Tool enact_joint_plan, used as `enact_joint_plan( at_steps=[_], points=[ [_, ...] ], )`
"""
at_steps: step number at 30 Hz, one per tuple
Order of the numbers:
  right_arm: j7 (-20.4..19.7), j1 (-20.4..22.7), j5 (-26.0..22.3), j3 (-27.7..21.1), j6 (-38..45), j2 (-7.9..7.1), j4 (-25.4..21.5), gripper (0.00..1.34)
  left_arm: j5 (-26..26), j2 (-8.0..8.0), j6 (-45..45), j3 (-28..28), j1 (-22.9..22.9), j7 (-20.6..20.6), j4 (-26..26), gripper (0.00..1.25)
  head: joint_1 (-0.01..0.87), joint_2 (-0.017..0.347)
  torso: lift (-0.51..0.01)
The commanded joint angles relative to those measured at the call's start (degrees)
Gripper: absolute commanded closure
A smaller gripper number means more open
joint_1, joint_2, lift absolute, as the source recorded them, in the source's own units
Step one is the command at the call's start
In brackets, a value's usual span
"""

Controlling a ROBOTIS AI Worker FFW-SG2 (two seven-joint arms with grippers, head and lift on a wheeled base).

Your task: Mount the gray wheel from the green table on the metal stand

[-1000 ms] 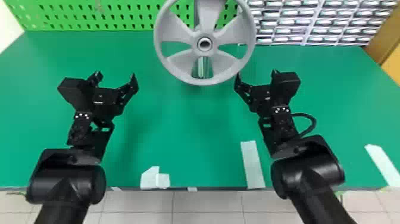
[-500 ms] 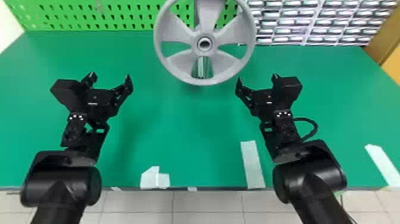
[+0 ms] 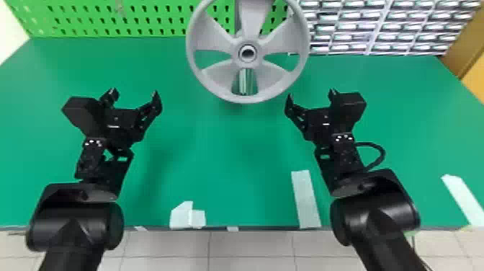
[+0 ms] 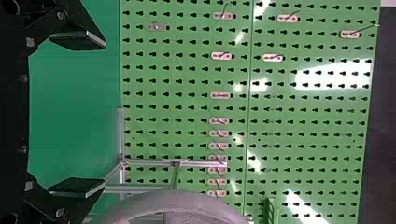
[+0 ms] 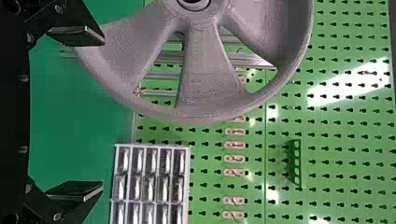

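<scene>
In the head view, the gray wheel [image 3: 218, 77] stands upright at the top centre of the frame, its open hub facing out, in front of the metal stand [image 3: 244, 81]; a bar shows between its lower spokes. The left hand [image 3: 135, 93], at centre left, is spread wide with nothing in it. The right hand [image 3: 311, 94], right of centre, is also wide and empty, one tip near the wheel's lower right rim. White tape [image 3: 306, 198] lies along the desk's [image 3: 223, 162] lower edge.

In the left wrist view, the left hand [image 4: 104, 113] has its two fingers well apart; beyond are the green pegboard [image 4: 303, 144], the stand's bars and part of the wheel's rim.

In the right wrist view, the right hand [image 5: 102, 113] gapes likewise. One fingertip overlaps the wheel's rim; I cannot tell whether they touch. A rack of small compartments [image 5: 149, 189] is near the wheel.
</scene>
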Motion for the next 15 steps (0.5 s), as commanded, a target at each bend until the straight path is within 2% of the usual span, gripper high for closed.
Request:
enact_joint_plan(
  at_steps=[1, 15],
  points=[
    [0.1, -0.1, 0.1, -0.1, 0.0, 0.01, 0.0, 0.20, 0.1, -0.05, 0.0, 0.0, 0.0, 0.0, 0.0, 0.23, 0.867, 0.052, -0.100],
    [0.2, -0.4, 0.4, 0.4, 0.0, 0.10, 0.0, 0.20, 0.2, -0.05, 0.0, 0.1, -0.2, 0.2, 0.1, 0.23, 0.867, 0.052, -0.100]
  ],
)
